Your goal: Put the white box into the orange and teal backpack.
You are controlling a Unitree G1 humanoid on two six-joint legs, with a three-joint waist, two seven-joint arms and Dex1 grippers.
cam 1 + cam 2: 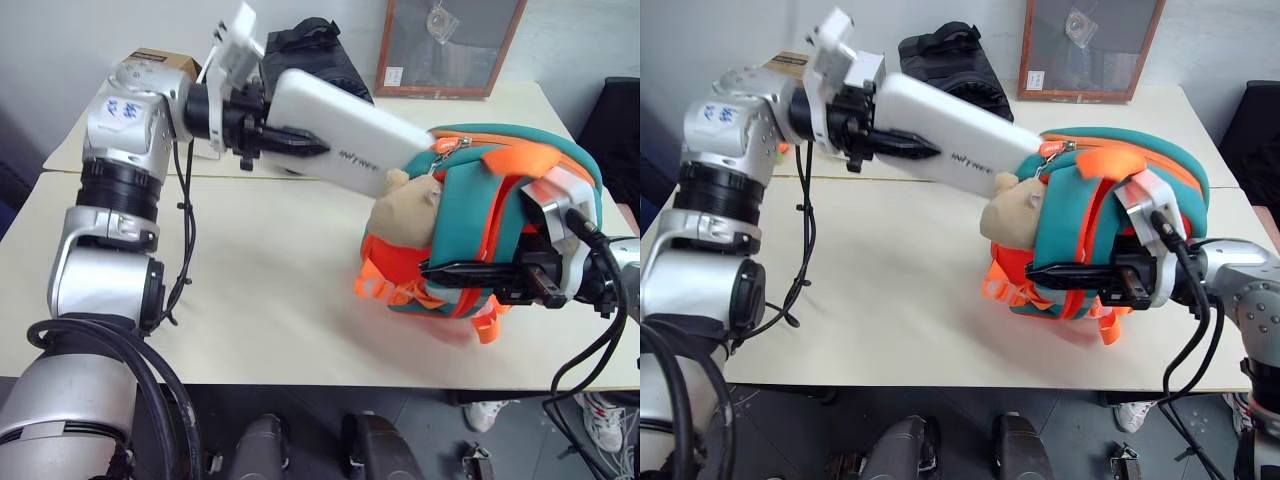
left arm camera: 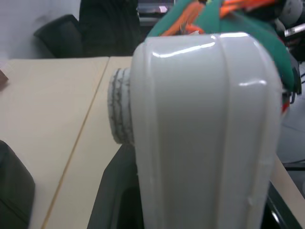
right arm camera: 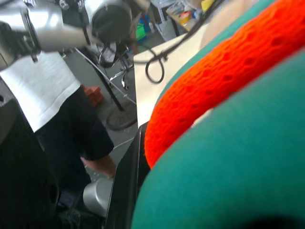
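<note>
My left gripper (image 1: 312, 148) is shut on the white box (image 1: 345, 135) and holds it in the air, slanting down to the right. The box's far end reaches the zipped opening at the top of the orange and teal backpack (image 1: 490, 185). The backpack stands on the table with a tan plush toy (image 1: 410, 212) hanging at its front. My right gripper (image 1: 445, 270) is shut on the backpack's side, by an orange strap (image 3: 224, 81). In the left wrist view the white box (image 2: 205, 133) points toward the backpack (image 2: 238, 19).
A black duffel bag (image 1: 318, 55) and a framed picture (image 1: 450, 45) sit at the back of the beige table (image 1: 260, 300). A cardboard box (image 1: 165, 60) is behind my left arm. A person in a white shirt (image 3: 47, 90) stands nearby, shoes (image 1: 600, 415) beside the table.
</note>
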